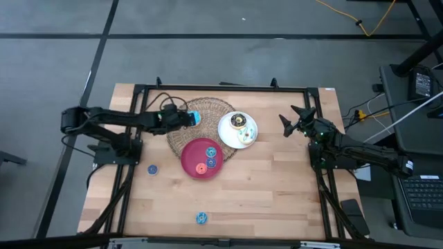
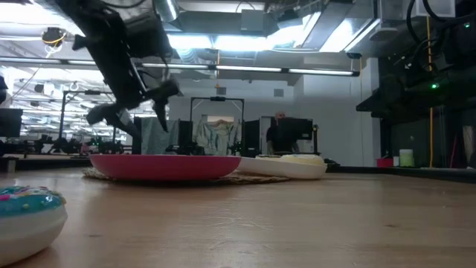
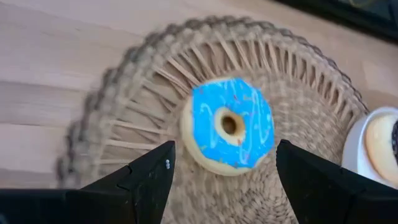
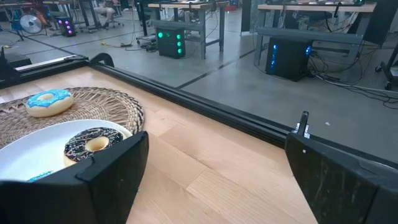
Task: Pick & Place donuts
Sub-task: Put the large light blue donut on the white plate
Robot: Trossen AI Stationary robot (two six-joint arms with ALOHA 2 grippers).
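Observation:
A cyan-iced donut (image 3: 229, 124) lies flat on the round wicker mat (image 3: 124, 106), near its far-left part (image 1: 194, 117). My left gripper (image 3: 225, 151) hovers over it, open, one finger on either side, touching nothing; it also shows in the high view (image 1: 188, 118). A chocolate-sprinkled donut (image 4: 93, 143) rests on the white plate (image 1: 227, 131). Small blue, navy and red rings (image 1: 208, 159) lie in the red plate (image 1: 190, 160). A small navy ring (image 1: 152, 169) and a cyan donut (image 1: 201, 218) lie on the bare table. My right gripper (image 1: 289, 117) waits open by the table's right side.
The white plate (image 4: 37, 155) overlaps the mat's right edge, and the red plate (image 2: 163, 165) overlaps its near edge. The near cyan donut (image 2: 26, 212) sits close to the table's front edge. Black frame rails run along the table's far and side edges.

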